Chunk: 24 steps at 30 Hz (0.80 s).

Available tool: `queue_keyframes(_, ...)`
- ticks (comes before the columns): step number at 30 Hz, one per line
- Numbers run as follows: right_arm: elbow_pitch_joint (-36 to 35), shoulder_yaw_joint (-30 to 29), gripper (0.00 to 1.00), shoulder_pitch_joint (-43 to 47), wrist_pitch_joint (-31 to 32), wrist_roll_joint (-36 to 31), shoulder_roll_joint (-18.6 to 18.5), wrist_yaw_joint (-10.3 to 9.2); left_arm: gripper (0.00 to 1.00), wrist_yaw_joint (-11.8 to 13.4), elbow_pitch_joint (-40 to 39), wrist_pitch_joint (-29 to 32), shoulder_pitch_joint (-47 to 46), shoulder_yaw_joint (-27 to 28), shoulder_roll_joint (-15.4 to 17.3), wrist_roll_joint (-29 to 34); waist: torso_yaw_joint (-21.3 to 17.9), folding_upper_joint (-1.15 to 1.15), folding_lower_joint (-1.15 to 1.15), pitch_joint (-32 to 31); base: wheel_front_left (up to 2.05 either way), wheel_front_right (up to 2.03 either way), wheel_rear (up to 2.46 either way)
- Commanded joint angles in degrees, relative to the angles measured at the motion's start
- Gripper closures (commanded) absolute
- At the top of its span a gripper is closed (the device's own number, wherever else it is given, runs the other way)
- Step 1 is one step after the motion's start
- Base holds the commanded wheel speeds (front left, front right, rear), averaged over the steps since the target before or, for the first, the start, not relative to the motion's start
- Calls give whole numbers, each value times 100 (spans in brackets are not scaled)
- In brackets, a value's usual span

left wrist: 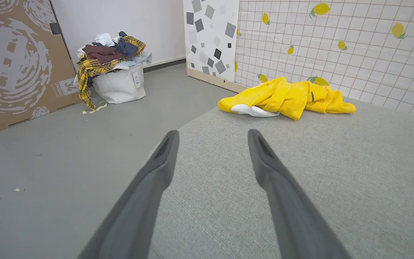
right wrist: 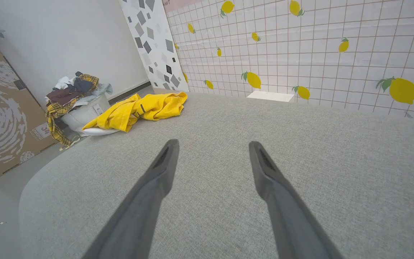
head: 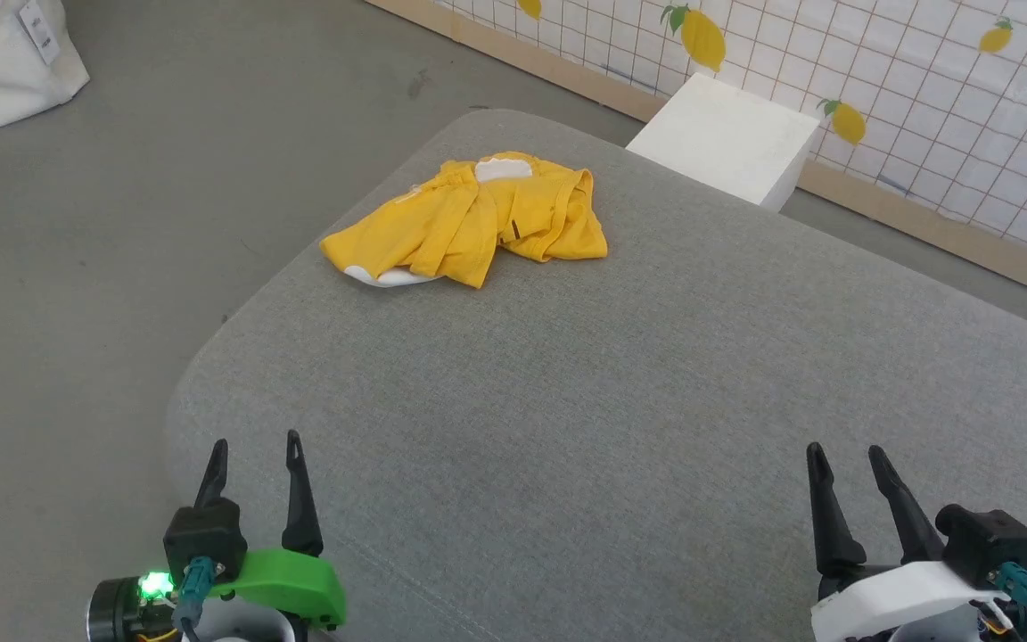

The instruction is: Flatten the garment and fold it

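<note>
Yellow T-shirt (head: pixel 469 223) lies crumpled near the far left edge of the grey bench (head: pixel 620 401), well apart from both pincers. Long axis runs crosswise. Left pincer (head: pixel 257 439) nearer, shirt ahead and slightly right; right pincer (head: pixel 843 448) farther. Both spread wide, empty.

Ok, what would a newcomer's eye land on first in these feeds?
The bright yellow garment, lying crumpled near the far left corner of the grey padded table, with white patches showing. Next, the lemon-print tiled wall behind it, then the left pincer and right pincer at the near edge, both open and apart from the cloth.
</note>
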Motion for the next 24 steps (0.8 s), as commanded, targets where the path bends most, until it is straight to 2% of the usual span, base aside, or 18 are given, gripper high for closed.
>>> queue_keyframes(1,14,-8,0,85,-34,53,1,28,0,28,9,-28,81,-11,2,12,-7,0,0,1,0,0,0)
queue_keyframes(9,17,-4,0,75,-34,47,1,28,0,28,-10,-28,76,6,0,2,-47,0,0,28,0,0,0)
queue_keyframes(12,-8,-15,0,42,-34,16,1,28,0,-68,-63,-28,-99,14,-3,-174,-72,0,0,103,0,0,0)
queue_keyframes(19,-215,-64,0,-143,54,-245,1,28,0,-590,261,4,-1430,96,67,-706,-324,0,0,531,0,0,0)
queue_keyframes(24,-684,-269,0,-311,328,-566,1,28,0,-998,949,576,-2903,350,357,-1336,-701,0,0,1149,0,0,0)
